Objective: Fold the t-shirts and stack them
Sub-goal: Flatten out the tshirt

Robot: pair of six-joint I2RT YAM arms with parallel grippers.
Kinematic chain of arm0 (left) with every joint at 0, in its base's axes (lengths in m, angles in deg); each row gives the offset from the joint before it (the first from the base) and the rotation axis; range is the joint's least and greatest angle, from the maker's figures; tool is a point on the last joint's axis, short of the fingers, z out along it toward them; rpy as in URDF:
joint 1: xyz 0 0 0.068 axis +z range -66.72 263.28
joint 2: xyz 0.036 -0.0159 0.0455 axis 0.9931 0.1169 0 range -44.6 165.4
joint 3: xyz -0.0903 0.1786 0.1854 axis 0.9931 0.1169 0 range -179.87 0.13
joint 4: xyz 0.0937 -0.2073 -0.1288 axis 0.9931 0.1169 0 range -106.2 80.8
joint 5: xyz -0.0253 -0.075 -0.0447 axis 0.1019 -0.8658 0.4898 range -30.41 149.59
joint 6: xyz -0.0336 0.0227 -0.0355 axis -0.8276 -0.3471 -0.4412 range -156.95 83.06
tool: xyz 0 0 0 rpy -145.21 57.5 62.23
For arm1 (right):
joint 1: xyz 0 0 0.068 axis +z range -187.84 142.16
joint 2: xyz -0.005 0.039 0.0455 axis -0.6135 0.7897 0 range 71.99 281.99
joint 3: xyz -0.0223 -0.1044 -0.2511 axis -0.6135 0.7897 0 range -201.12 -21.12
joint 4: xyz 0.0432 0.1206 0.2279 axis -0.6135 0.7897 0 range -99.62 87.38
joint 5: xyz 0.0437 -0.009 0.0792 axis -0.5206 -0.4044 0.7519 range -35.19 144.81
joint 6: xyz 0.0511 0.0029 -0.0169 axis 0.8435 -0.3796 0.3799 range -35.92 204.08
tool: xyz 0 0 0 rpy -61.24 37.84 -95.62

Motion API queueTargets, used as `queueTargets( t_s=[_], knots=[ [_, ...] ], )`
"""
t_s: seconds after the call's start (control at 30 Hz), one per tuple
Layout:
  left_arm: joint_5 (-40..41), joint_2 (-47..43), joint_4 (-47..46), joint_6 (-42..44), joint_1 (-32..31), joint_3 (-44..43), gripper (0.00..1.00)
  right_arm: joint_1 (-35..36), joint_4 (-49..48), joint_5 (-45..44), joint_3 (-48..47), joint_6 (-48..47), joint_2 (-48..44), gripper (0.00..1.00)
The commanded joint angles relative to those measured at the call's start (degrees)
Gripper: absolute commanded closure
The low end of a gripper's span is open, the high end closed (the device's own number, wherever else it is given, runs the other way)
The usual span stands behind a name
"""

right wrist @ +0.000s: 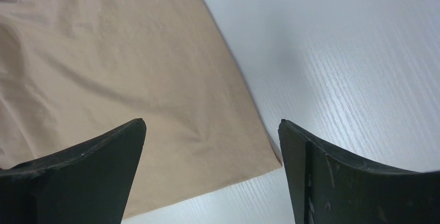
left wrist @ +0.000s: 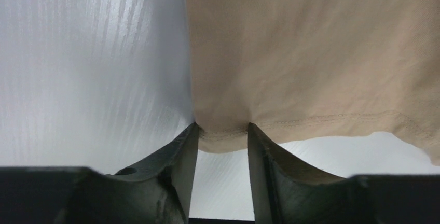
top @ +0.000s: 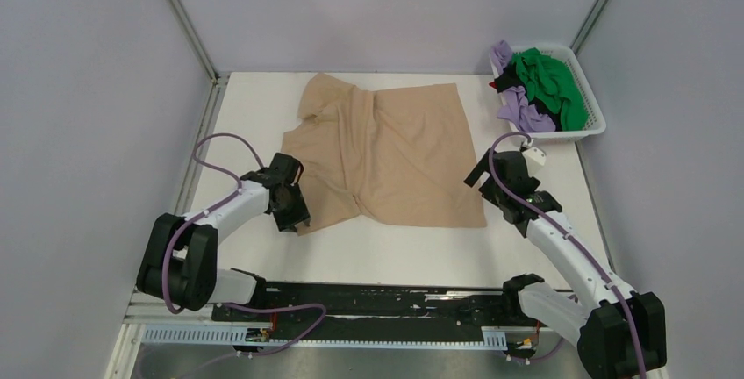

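- The left pincer (top: 292, 212) is at the near left corner of the tan t-shirt (top: 395, 151). Its wrist view shows the fingers narrowly parted with the stitched hem lying between the tips, so it reads as closing, not yet clenched on the cloth.
- The right pincer (top: 479, 175) is spread wide and holds nothing. It sits over the shirt's right edge, toward the near right corner.
- The tan t-shirt lies spread on the white counter (top: 395, 252), hem to the right and collar to the left, with a crease running down its middle.
- I judge the cloth light, limp and apt to drag and wrinkle. The doubled hem at the two near corners looks like the firmest place to pinch.
- Only the left wrist view shows the hem between the left pincer's tips (left wrist: 223, 130); from above the wrist hides it. Both the right wrist view and the overhead view show that pincer's wide gap (right wrist: 212, 130) and the corner below it.
- Only the overhead view shows the far right: a white basket (top: 581, 133) holding a green t-shirt (top: 548, 81), a lilac one (top: 526, 117) and a bit of black cloth (top: 509, 95), all unfolded.
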Motion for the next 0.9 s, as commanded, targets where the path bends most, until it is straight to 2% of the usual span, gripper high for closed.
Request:
queueTargets(
  t_s=[0.0, 0.07, 0.3, 0.37, 0.43, 0.47, 0.53, 0.73, 0.87],
  knots=[
    [-3.1, 4.3, -6.5, 0.4, -0.4, 0.7, 0.56, -0.4, -0.7, -1.6, 0.5, -0.8, -1.1, 0.0],
    [-3.3, 5.4, -6.5, 0.8, -1.2, 0.4, 0.6, -0.6, -0.6, -2.1, 0.6, -0.8, -1.4, 0.0],
    [1.4, 7.4, -1.5, 1.6, -4.7, -2.1, 0.63, -1.2, 0.3, -2.5, 0.7, -0.6, -2.1, 0.0],
    [2.6, 8.1, -0.5, 1.8, -5.8, -3.0, 0.68, -1.4, 0.7, -2.4, 0.7, -0.5, -2.2, 0.0],
    [3.0, 8.4, 0.0, 1.9, -6.1, -3.5, 0.79, -1.4, 1.6, -2.0, 0.7, -0.1, -2.3, 0.0],
    [3.3, 8.3, 0.2, 1.9, -6.1, -3.9, 0.9, -1.5, 2.3, -1.7, 0.6, 0.3, -2.3, 0.0],
    [4.1, 7.5, 1.1, 1.9, -6.1, -4.3, 1.0, -1.7, 4.6, -0.7, 0.3, 1.1, -2.3, 0.0],
    [8.9, 1.1, 5.9, 1.6, -6.1, -4.7, 1.0, -2.8, 14.2, 3.2, -0.4, 4.0, -1.0, 0.0],
    [10.4, -3.7, 6.1, 1.6, -6.1, -3.5, 1.0, -3.2, 14.4, 7.3, 0.3, 4.7, 2.3, 0.02]
  ],
)
